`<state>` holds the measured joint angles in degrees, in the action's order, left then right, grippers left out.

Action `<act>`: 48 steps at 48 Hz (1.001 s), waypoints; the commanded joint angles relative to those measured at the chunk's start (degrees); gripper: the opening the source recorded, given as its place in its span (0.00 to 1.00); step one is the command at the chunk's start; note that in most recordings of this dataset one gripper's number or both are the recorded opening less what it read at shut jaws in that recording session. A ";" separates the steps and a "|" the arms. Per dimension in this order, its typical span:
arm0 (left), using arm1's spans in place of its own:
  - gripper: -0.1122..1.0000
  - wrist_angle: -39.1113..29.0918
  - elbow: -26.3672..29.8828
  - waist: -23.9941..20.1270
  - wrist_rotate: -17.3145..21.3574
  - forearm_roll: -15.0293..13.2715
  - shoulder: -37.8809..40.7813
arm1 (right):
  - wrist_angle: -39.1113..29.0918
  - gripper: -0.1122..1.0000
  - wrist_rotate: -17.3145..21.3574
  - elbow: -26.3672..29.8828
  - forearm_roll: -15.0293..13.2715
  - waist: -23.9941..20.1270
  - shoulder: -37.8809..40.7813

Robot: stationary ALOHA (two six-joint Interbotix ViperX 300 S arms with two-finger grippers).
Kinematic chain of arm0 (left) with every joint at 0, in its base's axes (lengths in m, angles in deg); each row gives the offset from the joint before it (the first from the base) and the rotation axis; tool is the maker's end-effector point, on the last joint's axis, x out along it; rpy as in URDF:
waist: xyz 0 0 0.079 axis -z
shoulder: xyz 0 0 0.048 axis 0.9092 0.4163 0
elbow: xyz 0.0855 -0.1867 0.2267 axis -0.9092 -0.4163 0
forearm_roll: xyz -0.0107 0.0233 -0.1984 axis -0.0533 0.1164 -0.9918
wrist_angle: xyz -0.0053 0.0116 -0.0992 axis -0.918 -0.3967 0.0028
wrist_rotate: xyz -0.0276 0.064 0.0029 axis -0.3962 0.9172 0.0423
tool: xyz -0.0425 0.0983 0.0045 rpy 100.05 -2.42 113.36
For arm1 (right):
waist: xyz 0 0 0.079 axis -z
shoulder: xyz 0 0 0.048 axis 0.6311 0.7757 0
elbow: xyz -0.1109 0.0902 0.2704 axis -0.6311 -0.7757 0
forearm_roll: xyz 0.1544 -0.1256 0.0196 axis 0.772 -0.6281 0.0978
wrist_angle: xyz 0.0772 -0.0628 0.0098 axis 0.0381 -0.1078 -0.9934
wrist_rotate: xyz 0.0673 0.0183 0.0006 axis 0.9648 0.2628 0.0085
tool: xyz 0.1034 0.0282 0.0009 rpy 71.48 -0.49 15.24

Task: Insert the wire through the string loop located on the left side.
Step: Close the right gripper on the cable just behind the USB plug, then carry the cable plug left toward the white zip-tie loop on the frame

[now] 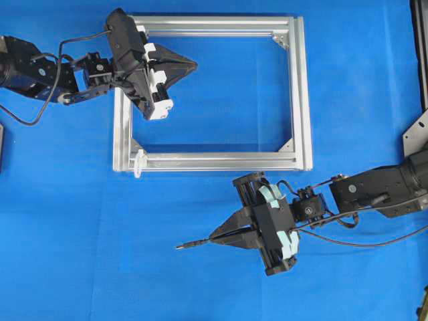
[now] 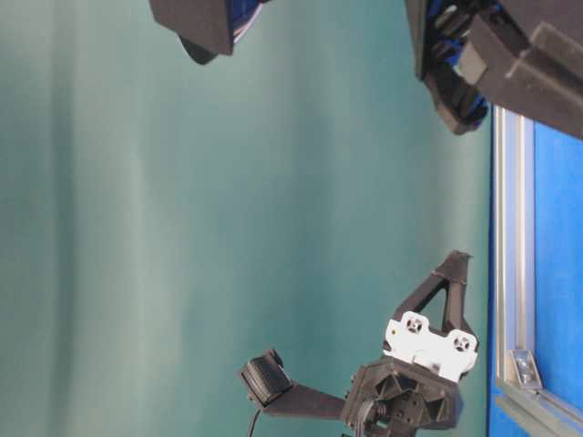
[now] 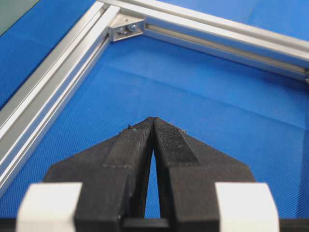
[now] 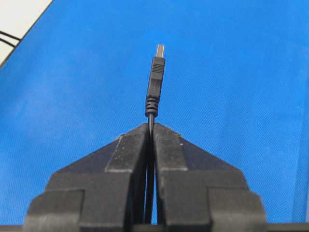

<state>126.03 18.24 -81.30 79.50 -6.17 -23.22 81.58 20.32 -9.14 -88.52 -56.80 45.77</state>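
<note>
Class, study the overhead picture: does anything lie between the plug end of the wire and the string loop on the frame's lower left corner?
Nothing visible: only bare blue cloth separates the wire's plug from the string loop.

A plain blue cloth table cover (image 1: 200, 281) lies under a silver aluminium rectangular frame (image 1: 299, 93); the thin black wire (image 4: 155, 82) ends in a metallic tip.

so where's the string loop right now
In the overhead view the string loop hangs at the bottom-left corner of the aluminium frame, up and left of the plug of the wire held by the right gripper.
</note>
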 commanded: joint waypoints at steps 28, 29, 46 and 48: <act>0.10 0.26 0.44 0.09 -0.18 0.09 -1.67 | 0.44 0.10 -0.18 0.26 0.00 -0.09 -1.76; 0.10 0.26 0.44 0.09 -0.09 0.09 -1.67 | 0.53 0.10 -0.18 0.26 0.00 0.00 -1.76; 0.10 0.26 0.62 0.09 -0.09 0.18 -1.67 | 0.53 0.10 -0.44 -1.23 0.00 4.83 -2.37; 0.10 0.26 0.62 0.09 -0.18 0.09 -1.76 | 0.53 0.10 -0.44 -1.58 0.00 5.80 -2.55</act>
<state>126.03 18.24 -81.39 79.41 -6.17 -23.22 81.58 19.88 -10.72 -88.52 -52.58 45.60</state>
